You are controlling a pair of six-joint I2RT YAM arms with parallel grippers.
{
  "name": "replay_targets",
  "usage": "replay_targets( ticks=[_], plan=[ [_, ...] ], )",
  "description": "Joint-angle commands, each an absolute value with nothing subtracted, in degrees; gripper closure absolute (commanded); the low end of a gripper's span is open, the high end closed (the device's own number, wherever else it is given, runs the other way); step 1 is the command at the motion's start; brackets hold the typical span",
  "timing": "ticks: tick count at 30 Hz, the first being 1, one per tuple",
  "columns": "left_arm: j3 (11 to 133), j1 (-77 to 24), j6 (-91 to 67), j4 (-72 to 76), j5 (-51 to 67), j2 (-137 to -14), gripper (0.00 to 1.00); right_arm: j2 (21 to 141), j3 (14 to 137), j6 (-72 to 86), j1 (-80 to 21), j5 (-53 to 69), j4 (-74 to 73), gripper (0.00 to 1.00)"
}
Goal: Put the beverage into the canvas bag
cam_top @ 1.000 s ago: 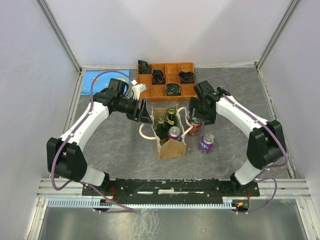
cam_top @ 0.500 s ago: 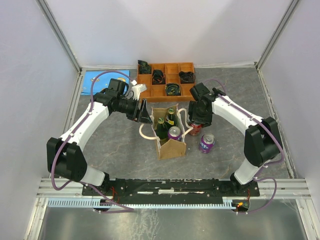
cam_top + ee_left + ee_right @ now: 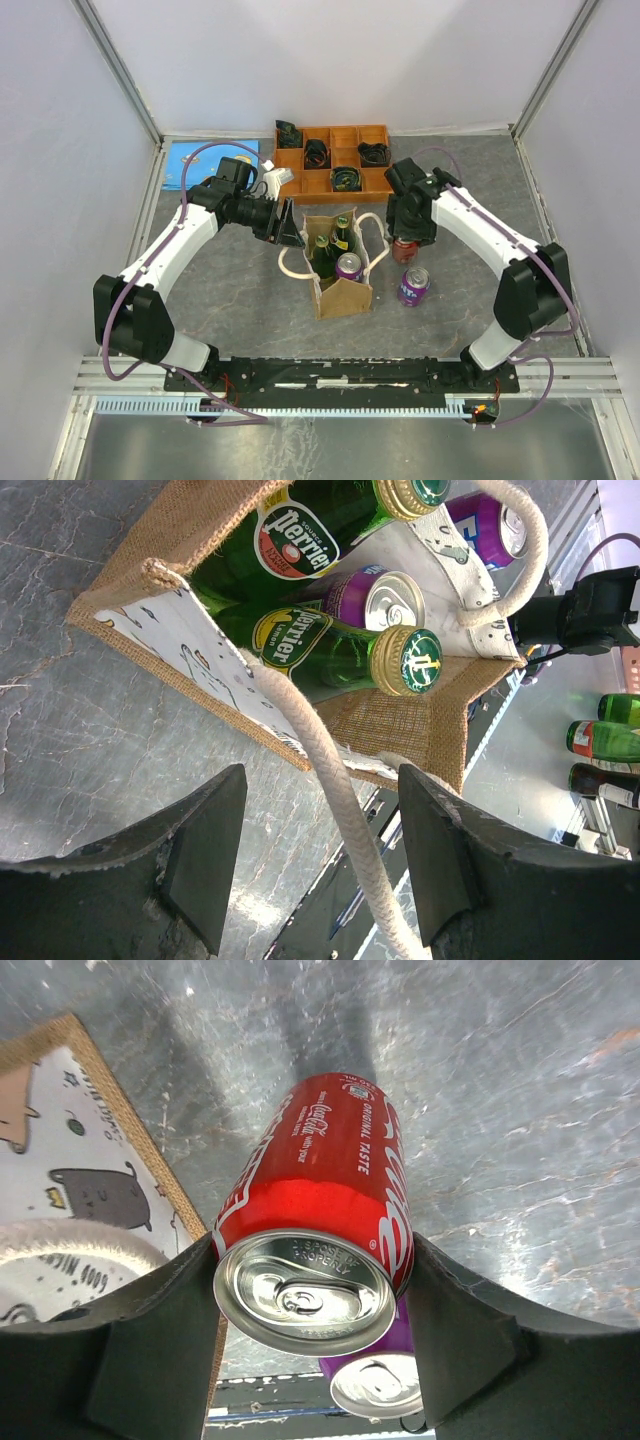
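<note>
Red can (image 3: 325, 1200) now in right pincer (image 3: 310, 1305)

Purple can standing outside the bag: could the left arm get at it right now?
Probably not directly. The left pincer sits on the far side of the canvas bag, which stands between it and the purple can, so it would have to go over or around.

The right gripper (image 3: 404, 236) is holding a red can (image 3: 405, 251) just beside the canvas bag (image 3: 345, 295); the left gripper (image 3: 291, 230) is hovering at the bag's far-left corner.
</note>
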State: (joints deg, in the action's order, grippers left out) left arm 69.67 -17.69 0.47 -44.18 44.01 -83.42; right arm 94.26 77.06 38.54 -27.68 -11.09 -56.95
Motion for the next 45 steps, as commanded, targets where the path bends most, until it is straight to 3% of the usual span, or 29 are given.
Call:
replay_targets(
  ticks=[1,12,21,30,45],
  plan=[
    [70.2,-17.7,2.1,-43.2,45.1,-82.0,0.31,88.9,84.9,37.0,-26.8,-16.7,-57.8,1.0],
    [70.0,-17.6,2.1,-43.3,45.1,-81.8,0.31,85.2,98.0,33.0,-21.7,-21.6,-59.8,1.0],
    [70.3,-17.7,2.0,-43.3,45.0,-82.2,0.31,84.7,107.1,34.4,-22.1,-8.0,-57.7,1.0],
    [69.8,-17.7,1.8,-43.4,44.6,-82.5,0.32,85.7,108.5,38.4,-39.2,-8.8,-57.4,1.0],
    [68.8,-17.7,2.4,-43.6,44.5,-82.5,0.32,87.3,95.6,46.9,-57.4,-14.9,-53.7,1.0]
  ],
)
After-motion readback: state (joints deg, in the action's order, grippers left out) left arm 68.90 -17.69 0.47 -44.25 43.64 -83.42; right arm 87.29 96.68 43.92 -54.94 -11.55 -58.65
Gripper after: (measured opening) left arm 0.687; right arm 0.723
